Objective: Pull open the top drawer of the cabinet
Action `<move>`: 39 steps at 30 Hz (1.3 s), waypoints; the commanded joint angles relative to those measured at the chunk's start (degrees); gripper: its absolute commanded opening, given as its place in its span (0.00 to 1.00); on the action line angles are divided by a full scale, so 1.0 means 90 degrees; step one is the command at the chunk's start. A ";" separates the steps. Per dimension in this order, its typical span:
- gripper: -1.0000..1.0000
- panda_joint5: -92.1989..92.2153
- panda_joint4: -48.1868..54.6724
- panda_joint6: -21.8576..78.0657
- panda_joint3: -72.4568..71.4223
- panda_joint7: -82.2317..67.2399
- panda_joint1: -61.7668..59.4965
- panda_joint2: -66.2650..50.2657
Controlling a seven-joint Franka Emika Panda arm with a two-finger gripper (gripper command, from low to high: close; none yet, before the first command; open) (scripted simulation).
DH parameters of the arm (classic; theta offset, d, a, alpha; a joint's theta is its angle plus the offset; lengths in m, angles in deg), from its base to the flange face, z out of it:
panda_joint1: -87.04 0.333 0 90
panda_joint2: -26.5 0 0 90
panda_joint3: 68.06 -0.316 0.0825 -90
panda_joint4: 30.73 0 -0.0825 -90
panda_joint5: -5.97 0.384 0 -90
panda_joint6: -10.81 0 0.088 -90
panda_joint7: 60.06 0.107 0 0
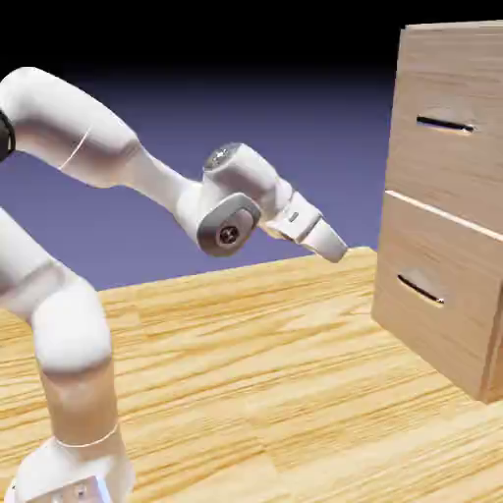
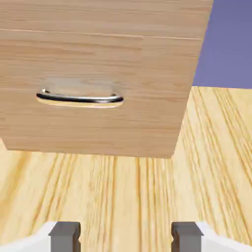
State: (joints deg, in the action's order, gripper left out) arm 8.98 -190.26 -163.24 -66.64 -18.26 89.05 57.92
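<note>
We see the parted, empty fingers (image 2: 126, 237) left of the cabinet (image 1: 439, 211), below the top drawer's handle (image 1: 445, 125) on the right, so continuing at this height could catch the lower handle (image 1: 420, 289) instead.

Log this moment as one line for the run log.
end effector: open, nothing held | top drawer: shut | bottom drawer: shut | arm: short of cabinet | pull: not begun
</note>
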 commanded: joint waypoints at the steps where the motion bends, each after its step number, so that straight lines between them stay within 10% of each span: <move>1: 0.50 0.0277 0.0136 -0.0003 0.0131 -0.0060 0.0122 -0.0114; 39: 0.50 1.0798 0.5303 -0.0129 0.5112 -0.2354 0.4766 -0.4438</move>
State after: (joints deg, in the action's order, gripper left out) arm 106.15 -142.53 -164.40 -20.63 -39.44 131.95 17.99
